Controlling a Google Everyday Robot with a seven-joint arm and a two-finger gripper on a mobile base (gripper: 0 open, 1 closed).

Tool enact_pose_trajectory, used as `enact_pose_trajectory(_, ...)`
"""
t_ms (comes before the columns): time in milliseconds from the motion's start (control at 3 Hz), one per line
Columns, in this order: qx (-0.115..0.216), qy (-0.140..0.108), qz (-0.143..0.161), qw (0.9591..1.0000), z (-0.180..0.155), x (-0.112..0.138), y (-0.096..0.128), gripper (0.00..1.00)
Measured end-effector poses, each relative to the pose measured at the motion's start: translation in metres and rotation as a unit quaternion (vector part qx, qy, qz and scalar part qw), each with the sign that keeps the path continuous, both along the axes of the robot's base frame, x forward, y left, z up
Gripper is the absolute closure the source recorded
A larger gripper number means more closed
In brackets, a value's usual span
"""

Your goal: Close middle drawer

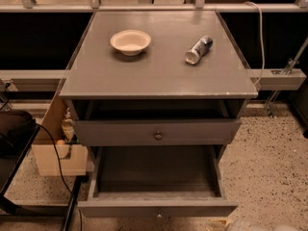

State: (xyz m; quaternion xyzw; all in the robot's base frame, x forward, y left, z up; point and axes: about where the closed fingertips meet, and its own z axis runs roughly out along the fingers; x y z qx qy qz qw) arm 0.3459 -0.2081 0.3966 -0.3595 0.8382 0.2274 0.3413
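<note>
middle drawer (156, 179) pulled wide open; claw out of view, state unclear

Speckled stone floor (274, 162) - pale with dark flecks. Grey cabinet (163, 71) stands mid-frame against a dark recess. A grey ledge (279, 78) runs behind it on both sides. Cardboard box (45, 165) sits on the floor at left. White cable (261, 32) hangs at right - dim, warm light.
</note>
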Motion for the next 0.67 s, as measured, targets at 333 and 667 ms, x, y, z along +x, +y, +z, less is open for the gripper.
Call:
enact_pose_trajectory(333,0.001,-0.004,0.015,0.9999,-0.0153,0.0063,0.0019,1.00)
enact_pose_trajectory(667,0.002,-0.009,0.024,0.9997,-0.0251,0.0118,0.0034,1.00)
